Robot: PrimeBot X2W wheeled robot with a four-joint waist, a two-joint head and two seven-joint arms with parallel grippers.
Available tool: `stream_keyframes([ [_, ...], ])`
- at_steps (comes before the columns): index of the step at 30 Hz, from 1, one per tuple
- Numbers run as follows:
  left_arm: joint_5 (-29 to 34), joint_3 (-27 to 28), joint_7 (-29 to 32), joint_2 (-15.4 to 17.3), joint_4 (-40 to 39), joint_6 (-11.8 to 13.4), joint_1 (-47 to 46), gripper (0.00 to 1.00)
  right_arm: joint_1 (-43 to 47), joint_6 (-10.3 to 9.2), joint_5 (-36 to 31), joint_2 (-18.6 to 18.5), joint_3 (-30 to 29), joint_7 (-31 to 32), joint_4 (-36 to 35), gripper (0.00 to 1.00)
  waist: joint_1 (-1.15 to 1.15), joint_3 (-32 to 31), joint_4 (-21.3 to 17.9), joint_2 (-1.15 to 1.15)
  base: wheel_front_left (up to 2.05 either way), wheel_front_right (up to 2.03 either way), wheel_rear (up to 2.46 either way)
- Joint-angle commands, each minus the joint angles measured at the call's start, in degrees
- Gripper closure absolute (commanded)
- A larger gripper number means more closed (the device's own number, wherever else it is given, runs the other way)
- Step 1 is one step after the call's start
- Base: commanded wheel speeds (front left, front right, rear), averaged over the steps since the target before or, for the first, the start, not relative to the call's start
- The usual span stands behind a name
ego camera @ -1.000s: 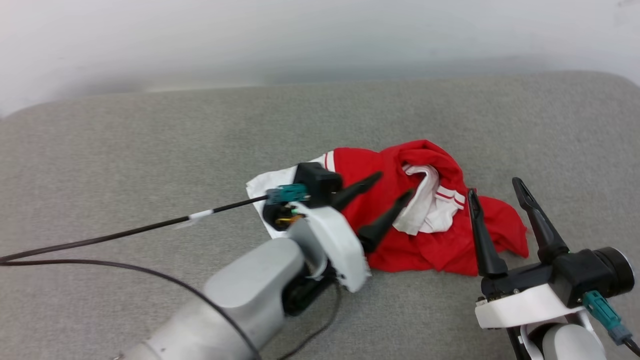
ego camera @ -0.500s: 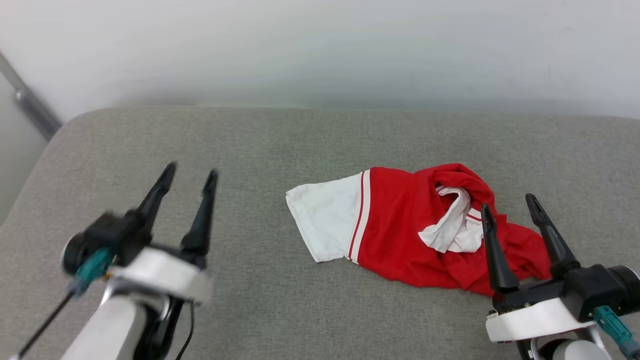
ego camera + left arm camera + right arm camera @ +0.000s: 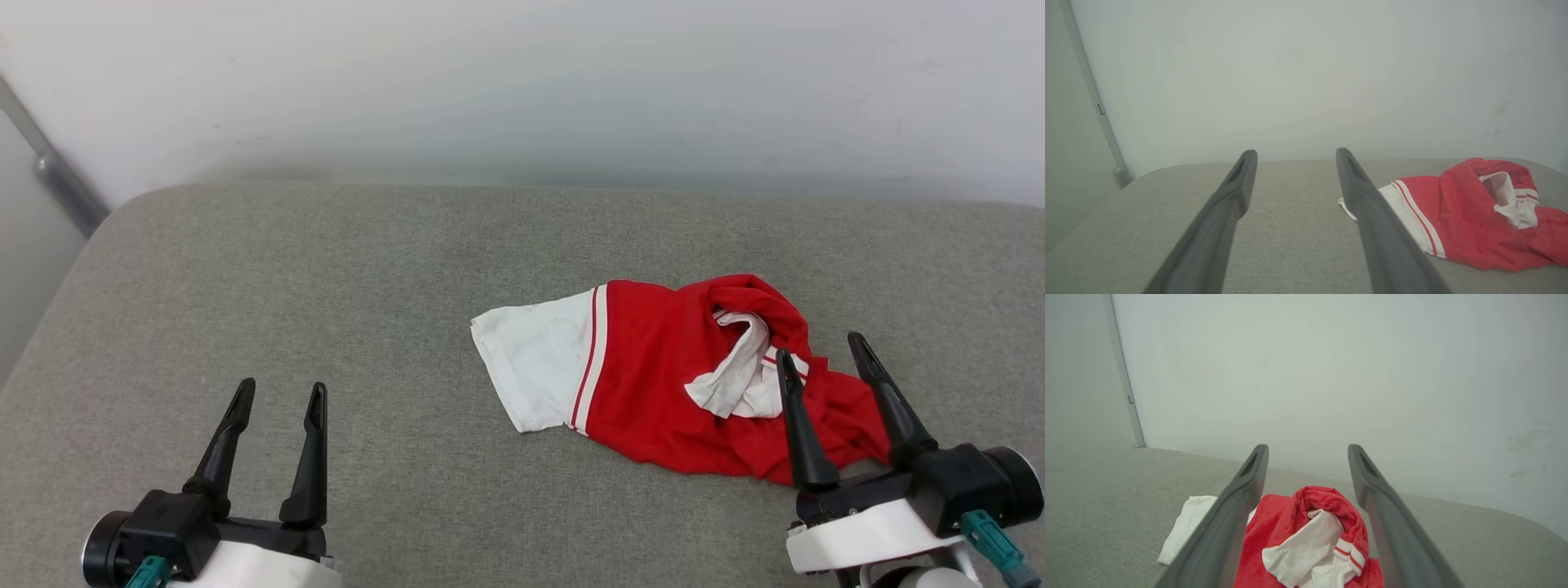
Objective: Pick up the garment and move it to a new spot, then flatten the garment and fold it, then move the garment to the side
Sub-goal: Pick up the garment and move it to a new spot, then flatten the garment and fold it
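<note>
The garment (image 3: 653, 376) lies crumpled on the grey cushion, right of centre: red body, one white sleeve spread to the left, another white sleeve bunched on top. It also lies at the right of the left wrist view (image 3: 1457, 228) and between the fingers in the right wrist view (image 3: 1306, 535). My right gripper (image 3: 819, 347) is open at the lower right, its tips over the garment's right edge, nothing held. Far from the cloth, my left gripper (image 3: 280, 390) stands open and empty at the lower left.
The grey cushion (image 3: 326, 286) ends at a rounded back edge against a pale wall (image 3: 522, 82). A grey metal rail (image 3: 49, 167) slants down the wall at the far left. Bare fabric stretches left of the garment.
My left gripper drew back from the garment to the lower left. The head camera shifted up and left. The white sleeve now lies uncovered.
</note>
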Motion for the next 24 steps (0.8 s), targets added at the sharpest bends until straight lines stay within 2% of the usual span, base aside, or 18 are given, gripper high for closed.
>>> stream_keyframes([
  [1, 0.3, 0.5, -0.2, -0.6, -0.3, -0.5, 0.5, 0.0, 0.7, -0.04, 0.0, 0.0, 0.2, -0.1, 0.1, 0.0, 0.0, 0.0, -0.1, 0.0, 0.0, 0.0, 0.0],
  [8, 1.1, 1.6, -0.2, -3.7, 2.1, -4.3, 1.0, 0.0, 0.0, -0.04, -0.2, 0.0, 0.2, -0.1, 0.3, 0.0, 0.0, 0.2, -0.9, 0.0, 0.0, 0.0, 0.0],
  [15, 1.5, -2.7, 0.7, -3.0, 6.1, -5.3, -3.8, 0.0, -0.3, -0.04, -0.9, 0.0, 0.3, -0.1, 0.0, 0.0, 0.0, 1.9, -2.1, 0.0, 0.0, 0.0, 0.0],
  [19, 0.6, -6.6, 7.6, -1.4, 7.5, -5.5, -9.8, 0.0, -1.0, -0.04, -1.7, 0.0, 0.0, -0.1, -0.6, 0.0, 0.0, 4.4, -2.8, 0.0, 0.0, 0.0, 0.0],
  [24, -2.9, -11.3, 22.0, -0.2, 8.9, -5.6, -18.5, 0.0, -2.2, -0.04, -2.5, 0.0, -0.3, -0.1, -1.3, 0.0, 0.0, 8.2, -3.5, 0.0, 0.0, 0.0, 0.0],
])
